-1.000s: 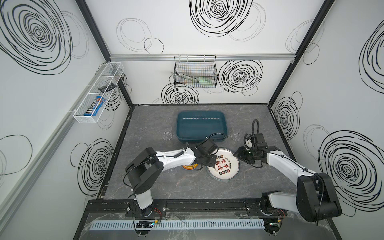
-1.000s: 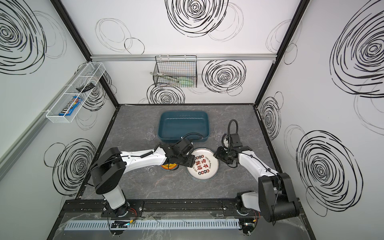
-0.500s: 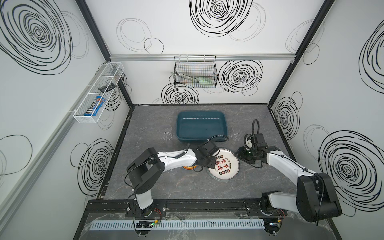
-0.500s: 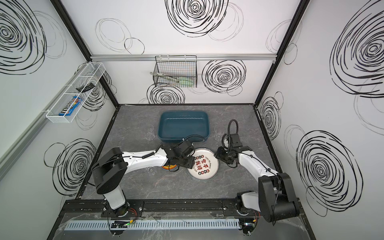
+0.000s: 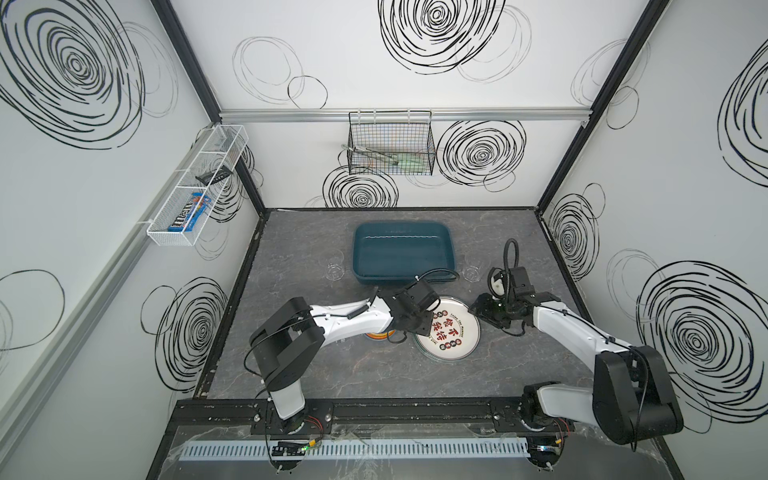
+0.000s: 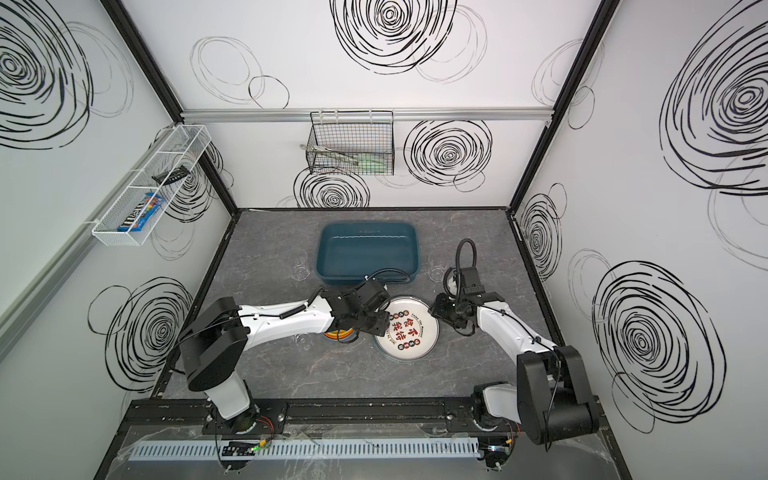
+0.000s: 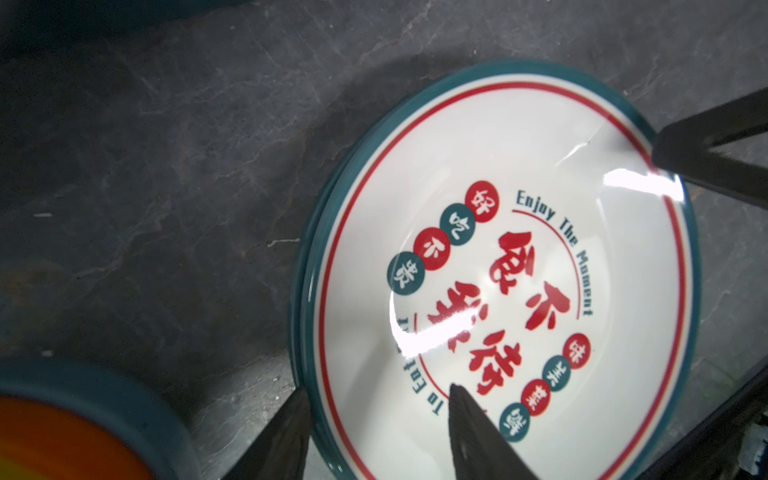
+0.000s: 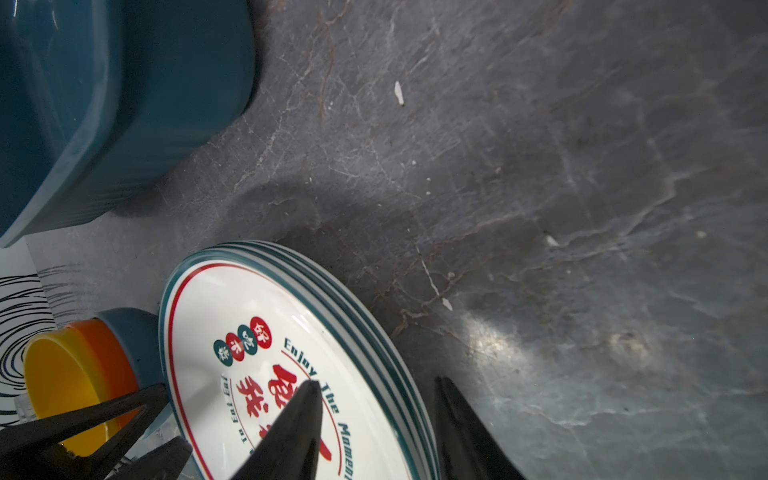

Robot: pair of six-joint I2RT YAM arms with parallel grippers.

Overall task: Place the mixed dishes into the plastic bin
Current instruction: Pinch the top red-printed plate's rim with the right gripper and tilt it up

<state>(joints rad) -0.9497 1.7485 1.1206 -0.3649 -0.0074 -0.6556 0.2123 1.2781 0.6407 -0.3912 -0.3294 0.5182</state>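
Note:
A stack of white plates (image 5: 451, 334) (image 6: 409, 330) printed with red Chinese characters lies on the grey table, in front of the empty teal plastic bin (image 5: 402, 257) (image 6: 368, 253). My left gripper (image 5: 420, 328) (image 7: 378, 390) is open astride the stack's left rim, one finger outside it and one over the plate face. Opposite it, my right gripper (image 5: 474, 309) (image 8: 376, 380) is open too, straddling the right rim the same way. Nested yellow, orange and blue bowls (image 5: 376, 336) (image 8: 75, 370) sit just left of the plates, partly under my left arm. Clear tumblers (image 5: 334, 272) (image 5: 471, 273) flank the bin.
A black wire basket (image 5: 390, 145) hangs on the back wall. On the left wall is a white wire tray (image 5: 195, 187). The bin's near wall (image 8: 124, 83) is a short way behind the plates. A further clear tumbler (image 6: 305, 340) stands by my left forearm.
The left jaws have drawn a little closer about the plate rim. Both arms and the dishes stay where they were.

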